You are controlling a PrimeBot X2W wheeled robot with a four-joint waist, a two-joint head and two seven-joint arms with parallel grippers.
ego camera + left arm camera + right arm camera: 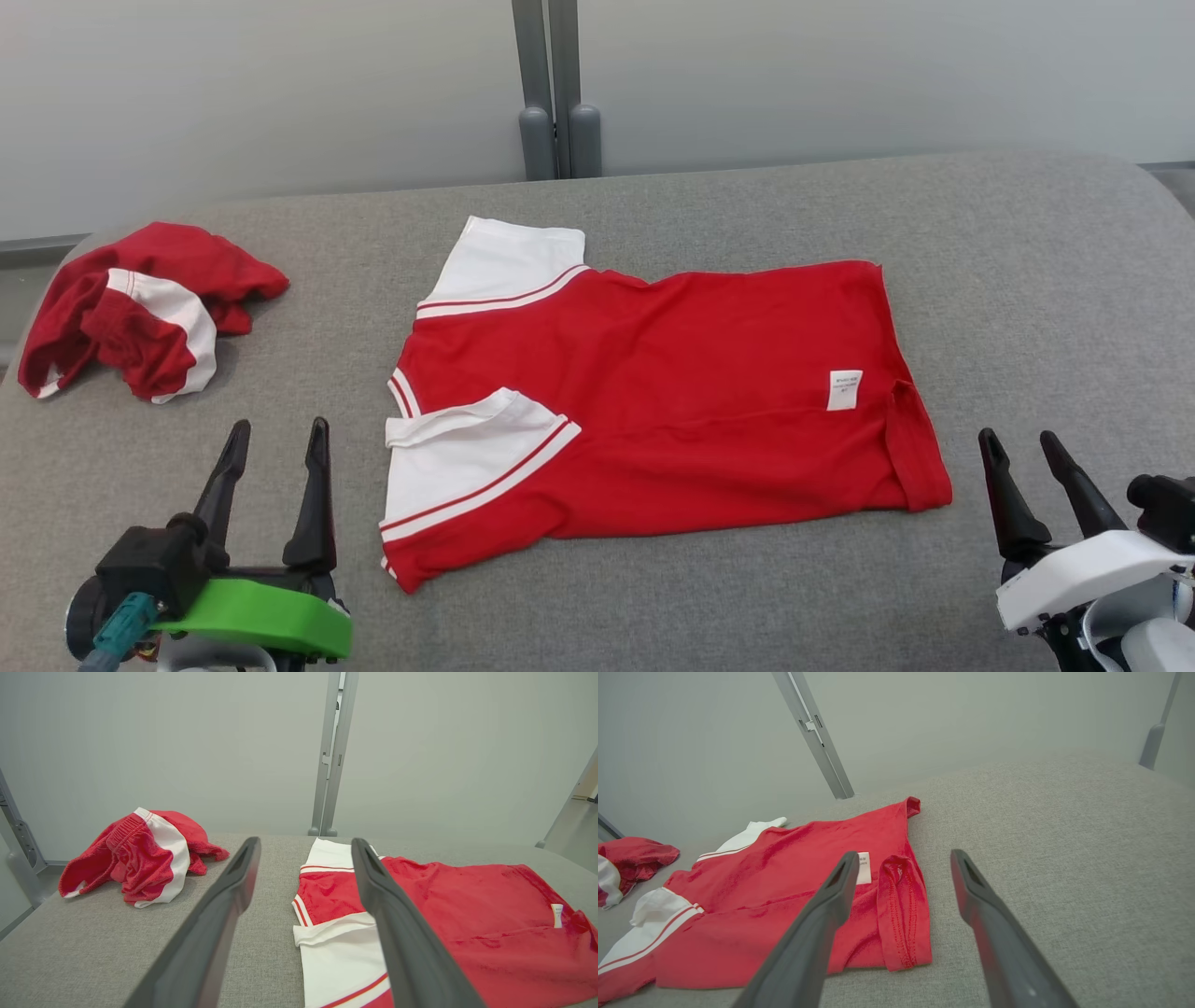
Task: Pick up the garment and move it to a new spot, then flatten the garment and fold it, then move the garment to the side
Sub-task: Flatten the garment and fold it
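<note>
The left gripper [280,426] gaped empty near the red shirt [672,392], by its sleeves. The right gripper [1018,437] did likewise by its hem. Crumpled shorts [131,308], perhaps, lay beyond the sleeves.

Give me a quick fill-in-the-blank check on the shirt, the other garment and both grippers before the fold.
1. The red shirt lies spread on the grey table, and its sleeves are coloured ____.
2. The crumpled garment lies apart from the shirt, on the robot's ____ side.
3. The left gripper and the right gripper both stand ____, holding nothing.
4. The shirt's white label sits nearer the ____ gripper.

Missing words: white; left; open; right.
</note>
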